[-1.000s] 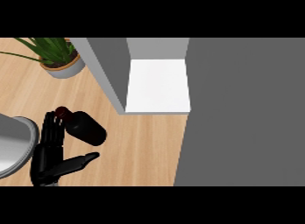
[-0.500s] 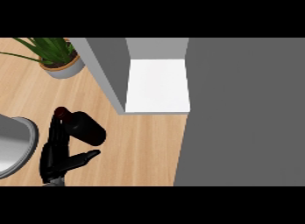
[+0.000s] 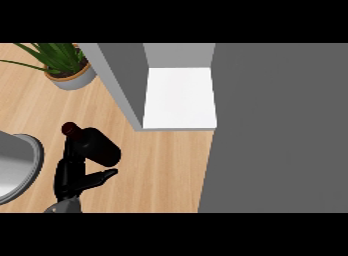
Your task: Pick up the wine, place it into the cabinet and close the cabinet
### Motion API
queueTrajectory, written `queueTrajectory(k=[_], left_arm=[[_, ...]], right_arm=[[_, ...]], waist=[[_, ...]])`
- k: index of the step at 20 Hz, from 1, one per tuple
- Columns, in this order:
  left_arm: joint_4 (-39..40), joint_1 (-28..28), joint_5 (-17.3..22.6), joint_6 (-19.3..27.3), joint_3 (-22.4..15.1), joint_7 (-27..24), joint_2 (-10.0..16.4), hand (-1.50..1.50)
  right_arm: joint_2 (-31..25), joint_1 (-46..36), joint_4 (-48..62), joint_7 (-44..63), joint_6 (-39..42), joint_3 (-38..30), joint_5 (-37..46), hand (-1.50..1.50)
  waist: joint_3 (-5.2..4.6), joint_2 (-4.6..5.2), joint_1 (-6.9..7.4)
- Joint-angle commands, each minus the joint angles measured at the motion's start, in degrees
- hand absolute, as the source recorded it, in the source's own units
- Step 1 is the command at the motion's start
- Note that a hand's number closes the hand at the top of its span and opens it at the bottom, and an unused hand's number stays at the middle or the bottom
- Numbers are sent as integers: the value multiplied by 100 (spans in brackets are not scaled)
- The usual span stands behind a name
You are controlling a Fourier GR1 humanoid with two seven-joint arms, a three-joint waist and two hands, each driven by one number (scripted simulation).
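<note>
I am curling my left hand [image 3: 68, 174] round the wine bottle [image 3: 98, 148], fingers running up its left flank, thumb jutting out beneath it. The bottle is sitting on the counter [image 3: 162, 170], neck pointing up-left, with the open cabinet's white shelf [image 3: 178, 97] lying up-right of it. The bottle is hiding the actual contact, and my right hand is showing nowhere

Pale, fine-grained wood on the desk [image 3: 162, 170], matt. The wine bottle [image 3: 97, 146] looks smooth and dark, the left hand [image 3: 72, 175] matt black, the cabinet [image 3: 125, 75] flat grey with a white shelf [image 3: 178, 97].
</note>
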Motion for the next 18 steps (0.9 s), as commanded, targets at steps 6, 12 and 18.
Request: queueTrajectory(k=[6,12,18], left_arm=[[1108,-644,212,-314,276,-596,-25,150],[1492,-974,-115,-441,58,-956,116,150],[1148,-849,-809,177,-340,-1679,169,150]], right_arm=[[-62,-83,-761,769,-255,-229,-526,-150],[-173,243,-632,457,87,-492,-890,-150],[134,327,-792,451,-210,176,-208,-150]], waist=[[-4,-4,-34],[1,9,-38],[1,-7,-16]])
